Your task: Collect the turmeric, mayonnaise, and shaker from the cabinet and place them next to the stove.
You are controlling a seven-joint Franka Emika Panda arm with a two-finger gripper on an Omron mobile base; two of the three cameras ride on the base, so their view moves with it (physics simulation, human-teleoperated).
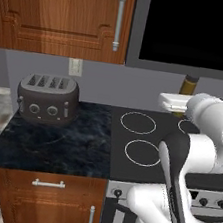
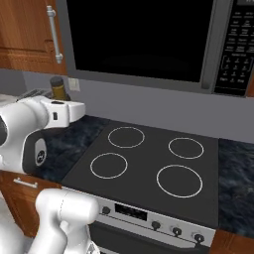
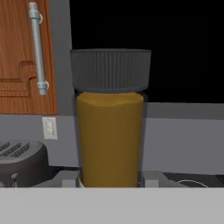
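Note:
My gripper (image 3: 110, 179) is shut on the turmeric (image 3: 110, 131), a slim olive-yellow bottle with a dark ribbed cap, held upright. From the left base the turmeric (image 1: 188, 85) rises out of the gripper (image 1: 184, 100) above the back of the stove (image 1: 140, 138). From the right base the turmeric (image 2: 58, 88) and the gripper (image 2: 59, 103) hang over the counter just left of the stove (image 2: 149, 158). The door of the reddish-brown cabinet (image 1: 62, 15) stands shut at the upper left. The mayonnaise and the shaker are out of view.
A grey four-slot toaster (image 1: 47, 99) sits at the back of the dark stone counter (image 1: 58, 143) left of the stove. A black microwave (image 2: 149, 39) hangs above the cooktop. More counter (image 2: 235, 178) lies right of the stove. Base cabinets (image 1: 44, 199) are below.

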